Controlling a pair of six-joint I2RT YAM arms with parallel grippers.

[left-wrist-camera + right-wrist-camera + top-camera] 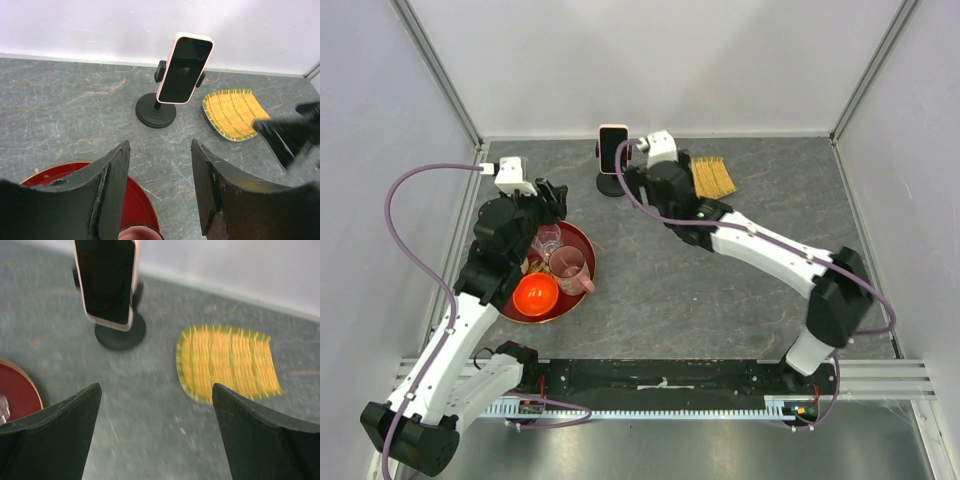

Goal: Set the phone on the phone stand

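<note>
Top: phone [613, 148] sits upright in the stand [612, 186], with the right gripper [632, 160] just beside it and the left gripper [551, 197] over the red tray [584, 240]; jaw gaps unreadable here. Left wrist: left jaws apart, empty; yellow mat [232, 114] beside the stand. Right wrist, blurred: right jaws wide, empty, off the phone.

One each: phone [185, 68], stand [156, 111], tray [137, 200], mat [232, 114] (yellow)

Overhead, plus wrist views toward phone [184, 69]
</note>
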